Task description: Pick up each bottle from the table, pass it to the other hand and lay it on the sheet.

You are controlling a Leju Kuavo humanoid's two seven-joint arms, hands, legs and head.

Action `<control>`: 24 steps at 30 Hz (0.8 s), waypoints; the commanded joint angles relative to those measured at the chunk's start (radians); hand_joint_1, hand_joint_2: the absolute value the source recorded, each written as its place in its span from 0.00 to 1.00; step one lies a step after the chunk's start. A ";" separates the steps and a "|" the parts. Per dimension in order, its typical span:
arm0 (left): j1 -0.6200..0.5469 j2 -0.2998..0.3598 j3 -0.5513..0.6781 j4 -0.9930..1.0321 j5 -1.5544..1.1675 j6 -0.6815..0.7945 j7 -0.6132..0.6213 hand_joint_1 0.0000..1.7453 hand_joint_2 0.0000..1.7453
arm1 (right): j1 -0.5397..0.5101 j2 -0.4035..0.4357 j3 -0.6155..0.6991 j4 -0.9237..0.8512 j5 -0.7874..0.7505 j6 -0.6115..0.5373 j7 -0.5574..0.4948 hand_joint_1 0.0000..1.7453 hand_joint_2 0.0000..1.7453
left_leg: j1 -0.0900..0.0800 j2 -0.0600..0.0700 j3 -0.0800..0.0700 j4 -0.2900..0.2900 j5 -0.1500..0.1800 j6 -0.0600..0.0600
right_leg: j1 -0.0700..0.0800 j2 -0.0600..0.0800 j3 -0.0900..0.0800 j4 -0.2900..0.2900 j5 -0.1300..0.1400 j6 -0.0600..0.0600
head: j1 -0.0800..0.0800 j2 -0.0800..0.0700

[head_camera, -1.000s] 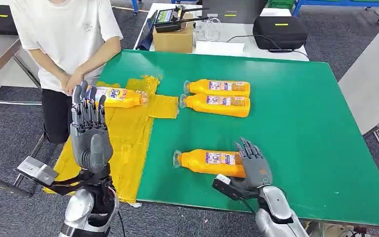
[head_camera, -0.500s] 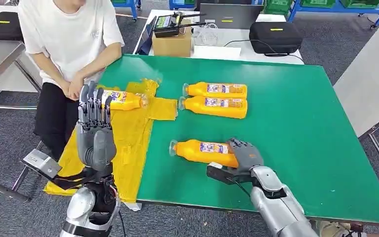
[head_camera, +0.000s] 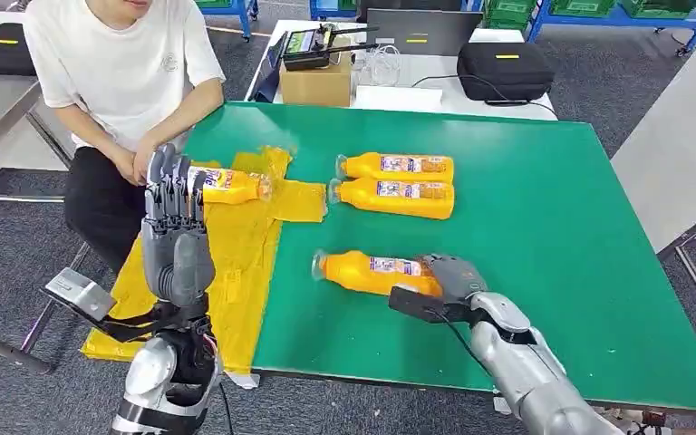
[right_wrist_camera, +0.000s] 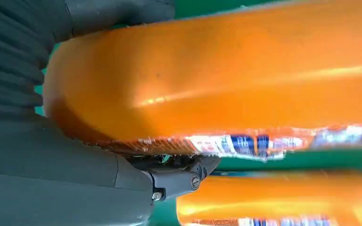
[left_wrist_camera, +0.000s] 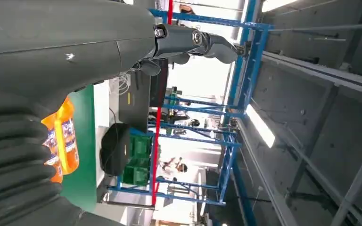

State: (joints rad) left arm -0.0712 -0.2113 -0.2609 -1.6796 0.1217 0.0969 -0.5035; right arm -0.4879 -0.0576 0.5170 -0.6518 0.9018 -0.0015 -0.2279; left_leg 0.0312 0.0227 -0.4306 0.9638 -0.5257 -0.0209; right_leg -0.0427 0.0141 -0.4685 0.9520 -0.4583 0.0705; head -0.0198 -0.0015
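Observation:
An orange bottle (head_camera: 372, 272) lies on its side on the green table (head_camera: 553, 208), cap to the left. My right hand (head_camera: 449, 276) wraps over its base end; the right wrist view has the orange bottle (right_wrist_camera: 217, 80) pressed against the palm. Two more orange bottles (head_camera: 397, 166) (head_camera: 391, 196) lie side by side further back. A fourth bottle (head_camera: 227, 184) rests on the yellow sheet (head_camera: 236, 263) at the table's left. My left hand (head_camera: 174, 237) stands upright above the sheet's near part, fingers straight and apart, holding nothing.
A person in a white shirt (head_camera: 122, 68) sits at the table's far left corner, hands close to the sheet. A cardboard box (head_camera: 317, 77) and black cases (head_camera: 506, 65) sit on a table behind. The green table's right half holds nothing.
My right hand has moved onto the near bottle's base and closed around it; the bottle has shifted slightly back and left. The left hand stays raised.

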 commanded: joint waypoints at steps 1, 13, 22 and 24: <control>0.043 0.010 -0.052 0.241 0.020 -0.015 0.129 0.00 1.00 | 0.313 0.106 -0.183 -0.394 -0.311 -0.092 -0.085 1.00 1.00 | 0.001 -0.004 -0.010 -0.002 0.003 0.002 | 0.002 -0.004 -0.009 -0.002 0.003 -0.006 | -0.002 0.000; 0.011 -0.015 -0.118 0.380 -0.078 0.063 0.112 0.00 1.00 | 0.429 0.255 -0.321 -0.588 -0.583 -0.231 -0.246 1.00 1.00 | 0.001 -0.012 -0.023 -0.001 0.001 0.002 | 0.002 -0.010 -0.019 -0.001 -0.002 -0.004 | -0.001 0.000; 0.028 0.009 -0.186 0.393 -0.264 0.058 0.030 0.00 1.00 | 0.377 0.260 -0.296 -0.559 -0.618 -0.231 -0.266 1.00 1.00 | 0.001 -0.009 -0.029 -0.001 0.002 0.001 | 0.001 -0.007 -0.025 0.000 0.000 -0.003 | -0.001 0.000; 0.021 0.006 -0.188 0.400 -0.320 0.085 0.050 0.00 1.00 | 0.366 0.255 -0.263 -0.540 -0.588 -0.207 -0.259 1.00 1.00 | 0.001 -0.009 -0.029 -0.001 0.002 0.002 | 0.001 -0.007 -0.025 -0.001 0.000 -0.003 | -0.001 0.000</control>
State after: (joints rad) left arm -0.0096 -0.2304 -0.3929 -1.3718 -0.0638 0.1316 -0.4460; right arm -0.0760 0.1976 0.2403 -1.2200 0.2808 -0.2499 -0.4940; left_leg 0.0317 0.0152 -0.4596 0.9643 -0.5247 -0.0214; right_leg -0.0427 0.0082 -0.4942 0.9527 -0.4588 0.0709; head -0.0206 -0.0015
